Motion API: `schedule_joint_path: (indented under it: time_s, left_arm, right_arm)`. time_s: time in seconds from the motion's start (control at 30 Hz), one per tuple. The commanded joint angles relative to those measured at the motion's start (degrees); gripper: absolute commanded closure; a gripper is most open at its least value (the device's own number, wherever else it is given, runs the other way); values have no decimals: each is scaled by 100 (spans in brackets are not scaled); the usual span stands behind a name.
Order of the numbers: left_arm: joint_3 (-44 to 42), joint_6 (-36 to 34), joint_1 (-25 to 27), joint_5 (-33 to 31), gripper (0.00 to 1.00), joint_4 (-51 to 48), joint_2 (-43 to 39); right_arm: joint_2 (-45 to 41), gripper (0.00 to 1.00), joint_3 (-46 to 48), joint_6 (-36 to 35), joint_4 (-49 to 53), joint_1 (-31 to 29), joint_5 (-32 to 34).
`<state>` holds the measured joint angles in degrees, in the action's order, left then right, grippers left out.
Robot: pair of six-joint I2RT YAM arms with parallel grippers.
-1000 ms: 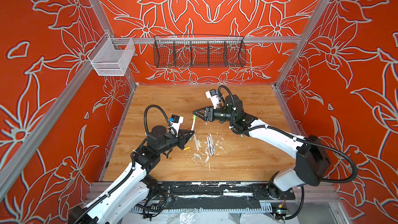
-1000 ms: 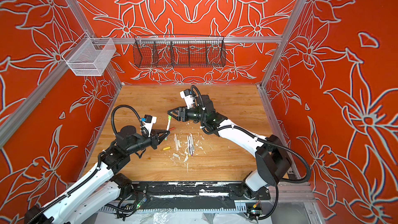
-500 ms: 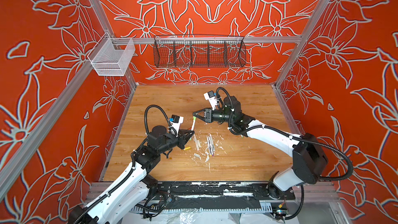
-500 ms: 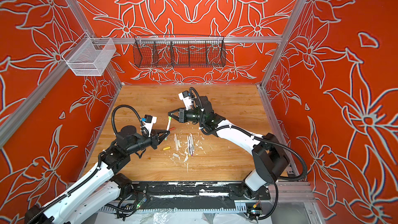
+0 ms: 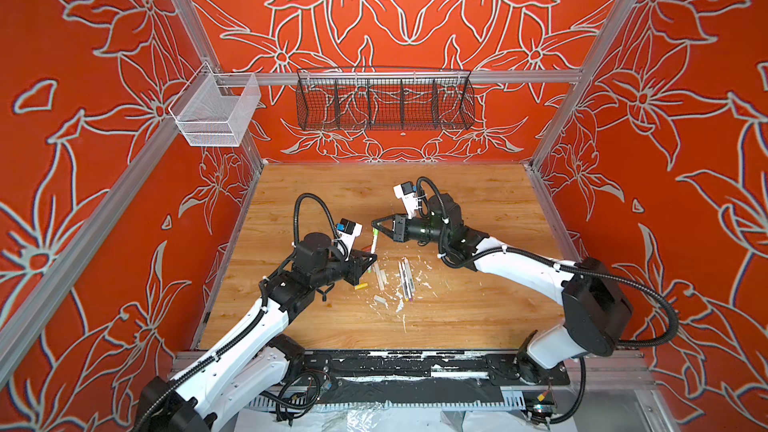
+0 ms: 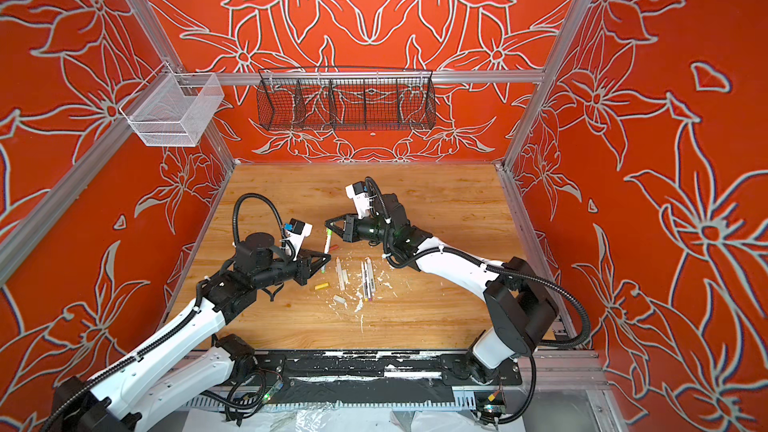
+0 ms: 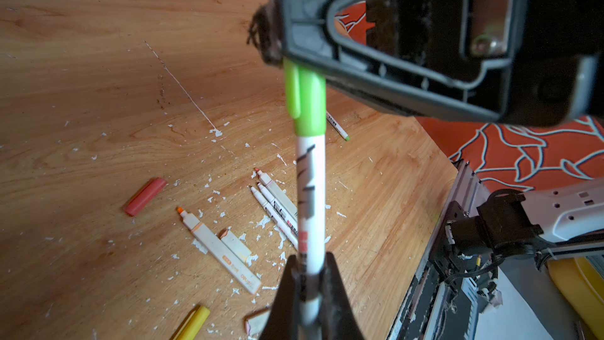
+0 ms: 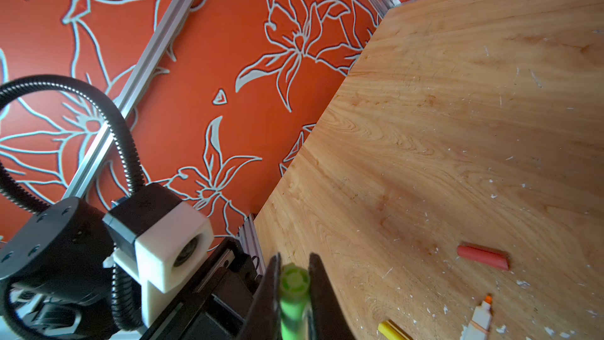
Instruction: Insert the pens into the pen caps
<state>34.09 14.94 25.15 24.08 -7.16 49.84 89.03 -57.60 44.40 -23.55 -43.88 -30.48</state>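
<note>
Just left of the wooden desk's (image 5: 478,317) centre, our left pincer (image 7: 310,256) is gripping the slim white marker pen (image 7: 310,191) while our right pincer (image 8: 295,261) is clamping the lime green plastic cap (image 8: 294,281) on its far end. Pushing off-axis, we are risking a jammed cap or a slipping barrel.

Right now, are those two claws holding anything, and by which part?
Yes, one pen between them. The left gripper clamps the white pen by its barrel; the right gripper pinches the green cap on its end.

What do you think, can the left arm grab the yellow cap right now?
Probably not yet: the left gripper is shut on the white pen, with the right gripper pinching its green cap. The yellow cap lies uncovered nearby, nothing blocking it.
</note>
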Motion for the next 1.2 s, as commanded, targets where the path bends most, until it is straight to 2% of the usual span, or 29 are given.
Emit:
schedule_joint_path:
  time_s: [0.0,0.07,0.13,0.27,0.5,0.57,0.7,0.73,0.8,0.9,0.97,1.03,1.17]
  left_arm:
    - [697,-194,-113,-128,100,1738,44]
    - [766,-172,-115,-70,100,1768,104]
    - [734,-132,-121,-49,100,1777,92]
    - [503,0,-120,-46,100,1768,-80]
    - [6,426,-115,-36,98,1672,-423]
    - [-90,498,-115,-83,84,1489,-532]
    - [-239,613,-115,-260,50,880,-898]
    - [-291,656,-115,-326,38,715,-1038]
    - [-363,718,-116,-479,21,369,-1313]
    - [-416,897,-115,-872,1,-233,-1723]
    - [-404,1024,-115,-1074,3,-582,-1929]
    - [-358,1142,-120,-1140,3,-823,-2025]
    - [-235,1269,-115,-1115,3,-1234,-2049]
  right_arm:
    - [280,100,743,373,634,-621,-703]
    - [207,100,942,504,412,-622,-614]
    - [80,100,908,364,621,-617,-447]
    - [-83,100,508,19,1144,-470,-225]
    - [-44,100,-196,-192,1398,78,-154]
    - [-82,100,-322,-269,1495,339,-161]
    - [-183,100,-477,-623,1940,957,-304]
    - [-193,100,-510,-753,2150,1107,-352]
    - [-155,100,-625,-1055,2675,1423,-416]
    - [213,100,-1052,-1749,3911,1834,-395]
    - [778,100,-1663,-2362,5061,2040,-228]
    - [1237,100,-2112,-2809,5788,2127,272]
    - [1937,100,-2779,-3257,6559,2253,1498]
